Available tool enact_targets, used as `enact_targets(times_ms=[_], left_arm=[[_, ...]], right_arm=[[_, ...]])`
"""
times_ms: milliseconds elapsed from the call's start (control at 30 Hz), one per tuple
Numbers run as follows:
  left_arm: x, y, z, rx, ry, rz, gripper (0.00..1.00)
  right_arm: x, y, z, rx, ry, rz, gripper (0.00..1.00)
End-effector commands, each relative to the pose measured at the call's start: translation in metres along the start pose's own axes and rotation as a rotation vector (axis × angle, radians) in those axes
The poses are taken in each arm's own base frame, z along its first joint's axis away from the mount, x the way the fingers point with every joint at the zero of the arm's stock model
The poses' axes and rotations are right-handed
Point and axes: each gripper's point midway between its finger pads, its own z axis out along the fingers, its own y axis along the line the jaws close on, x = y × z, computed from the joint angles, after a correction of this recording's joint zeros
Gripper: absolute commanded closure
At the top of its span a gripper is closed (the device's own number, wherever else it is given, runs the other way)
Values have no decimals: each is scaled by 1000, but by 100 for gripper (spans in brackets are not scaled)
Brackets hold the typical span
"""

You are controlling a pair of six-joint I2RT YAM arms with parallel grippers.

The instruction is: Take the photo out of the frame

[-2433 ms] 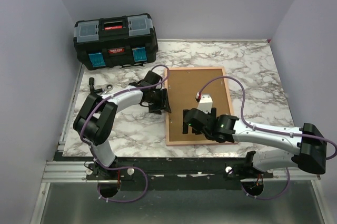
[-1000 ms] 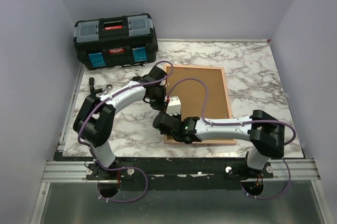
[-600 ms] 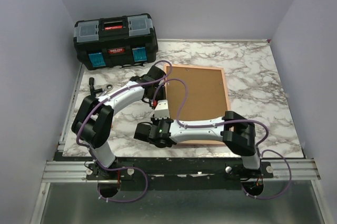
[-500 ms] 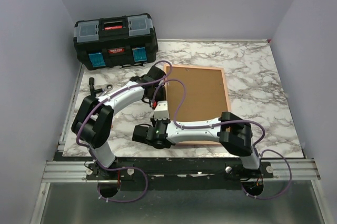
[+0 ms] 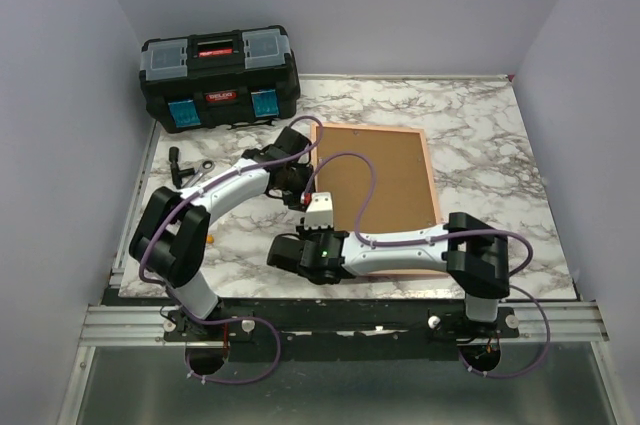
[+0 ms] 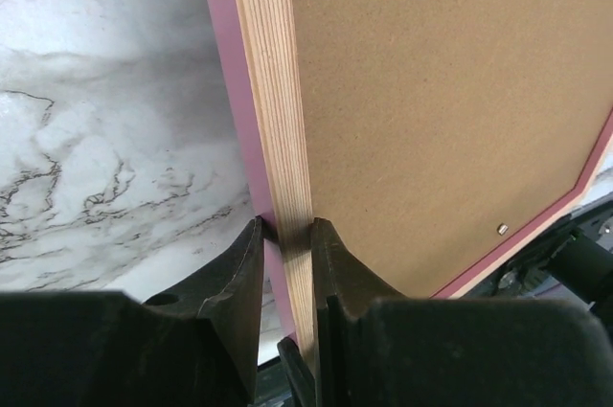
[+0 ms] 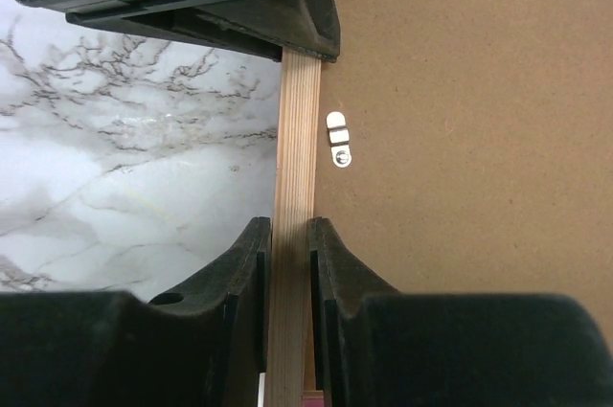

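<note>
Shifted right gripper [image 7: 287, 235] off the middle of the brown backing board [image 5: 375, 180] onto the pink frame [image 5: 370, 127], at the rail facing the black toolbox [image 5: 220, 77]; clamped both fingers there on the pale wooden edge, at the end farthest from the toolbox. Closed left gripper [image 6: 285, 230] on that same rail, at the end nearer the toolbox. Held pink frame tilted, with the gripped rail up off the marble table [image 5: 480, 135], backing board up, in front of the toolbox and to its right. Noted a small metal turn tab [image 7: 336, 139] on the board just beside the rail, between the two grippers. Could not see the photo.
</note>
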Motion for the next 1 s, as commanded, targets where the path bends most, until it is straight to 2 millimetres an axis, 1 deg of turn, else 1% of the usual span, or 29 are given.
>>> enact_targets(times_ms=[0, 67, 167, 233, 300, 333, 400, 467, 533, 633, 767, 900, 967], left_arm=[[-20, -36, -28, 211, -77, 31, 73], [-27, -33, -35, 229, -104, 20, 60], [-37, -31, -48, 257, -157, 16, 32], [-41, -31, -57, 276, -184, 13, 16], [-40, -31, -62, 293, -199, -1, 6], [-39, -31, -64, 304, -202, -16, 3], [-35, -29, -63, 317, -211, -50, 1], [-29, -25, -56, 338, -218, -92, 1], [-20, -17, -44, 359, -213, -147, 2], [-16, -18, -33, 431, -218, -207, 2], [-21, -31, -30, 531, -251, -183, 8], [-21, -41, -29, 553, -275, -151, 22], [-22, -45, -30, 575, -288, -155, 27]], right_arm=[[-15, 15, -7, -145, 5, 97, 99], [-17, 13, -7, -173, 9, 125, 99], [-19, 11, -7, -205, 20, 161, 99], [-22, 10, -8, -227, 21, 177, 99], [-25, 9, -10, -242, 19, 188, 99], [-27, 9, -11, -250, 18, 187, 99], [-31, 8, -14, -259, 13, 192, 99], [-34, 7, -17, -269, 9, 195, 99], [-38, 6, -20, -277, 5, 200, 99], [-43, 6, -23, -292, 2, 203, 100], [-45, 7, -28, -320, 3, 208, 99], [-48, 8, -32, -342, -3, 211, 99], [-48, 7, -32, -345, -1, 208, 99]])
